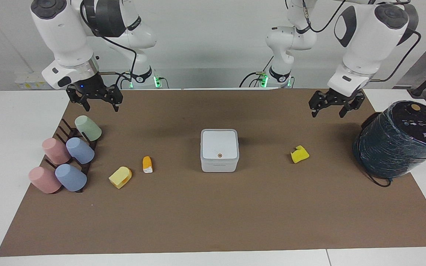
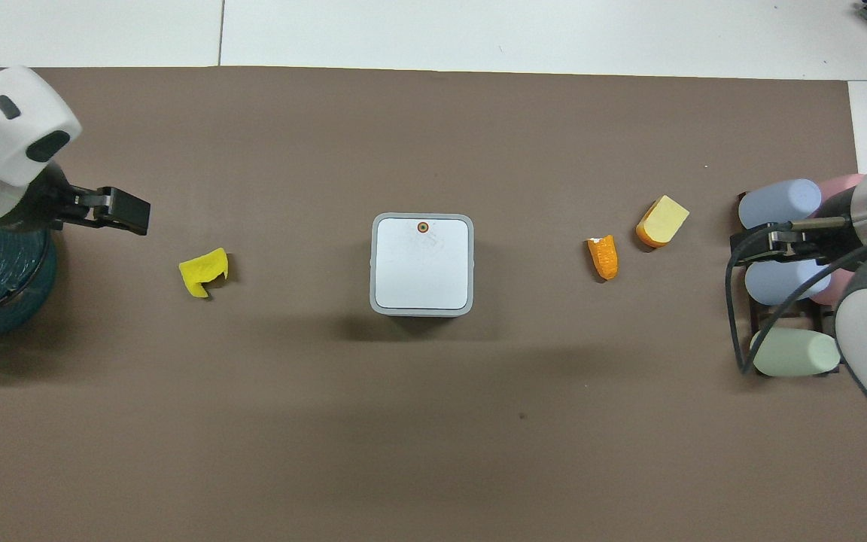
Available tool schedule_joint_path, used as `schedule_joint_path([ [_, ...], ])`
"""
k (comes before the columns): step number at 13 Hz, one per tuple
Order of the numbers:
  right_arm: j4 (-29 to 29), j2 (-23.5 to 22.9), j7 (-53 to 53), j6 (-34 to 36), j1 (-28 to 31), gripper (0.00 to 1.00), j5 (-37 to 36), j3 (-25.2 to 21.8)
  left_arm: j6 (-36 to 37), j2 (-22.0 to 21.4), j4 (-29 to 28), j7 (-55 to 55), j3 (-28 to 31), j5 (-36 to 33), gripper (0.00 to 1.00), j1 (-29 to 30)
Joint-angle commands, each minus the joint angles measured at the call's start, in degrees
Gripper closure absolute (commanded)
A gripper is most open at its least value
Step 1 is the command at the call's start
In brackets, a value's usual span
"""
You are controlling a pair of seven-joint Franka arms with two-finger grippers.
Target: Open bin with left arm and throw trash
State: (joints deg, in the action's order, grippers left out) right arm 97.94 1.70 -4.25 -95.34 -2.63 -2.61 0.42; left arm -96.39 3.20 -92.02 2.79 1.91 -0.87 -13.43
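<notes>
White bin (image 1: 219,149) with orange-brown button (image 1: 219,155) on brown mat (image 1: 213,221); bright yellow scrap (image 1: 299,154), pale yellow scrap (image 1: 120,177), orange white-tipped scrap (image 1: 147,164); pink, blue and green cups (image 1: 68,157).

Pastel cups (image 1: 67,159) lie on a dark rack; a wrapped dark cylinder (image 1: 398,138) stands apart.

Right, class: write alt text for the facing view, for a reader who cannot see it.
A closed white bin sits mid-mat with three scraps around it: bright yellow, orange, pale yellow. The left gripper and right gripper hang open above the mat.
</notes>
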Motion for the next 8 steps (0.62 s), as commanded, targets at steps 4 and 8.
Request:
schedule_joint_path([
  [4,1.7,0.6,-1.5,-4.6,0.2,0.0,0.1,-0.2,-7.5,-3.0,-6.8,8.8,0.4,0.9,0.05,-9.7],
  [8,6.4,-1.2,-6.4,-15.9,0.2,0.0,0.1,-0.2,-21.4,1.8,-9.8,24.0,0.4,3.2,0.52,-16.5],
])
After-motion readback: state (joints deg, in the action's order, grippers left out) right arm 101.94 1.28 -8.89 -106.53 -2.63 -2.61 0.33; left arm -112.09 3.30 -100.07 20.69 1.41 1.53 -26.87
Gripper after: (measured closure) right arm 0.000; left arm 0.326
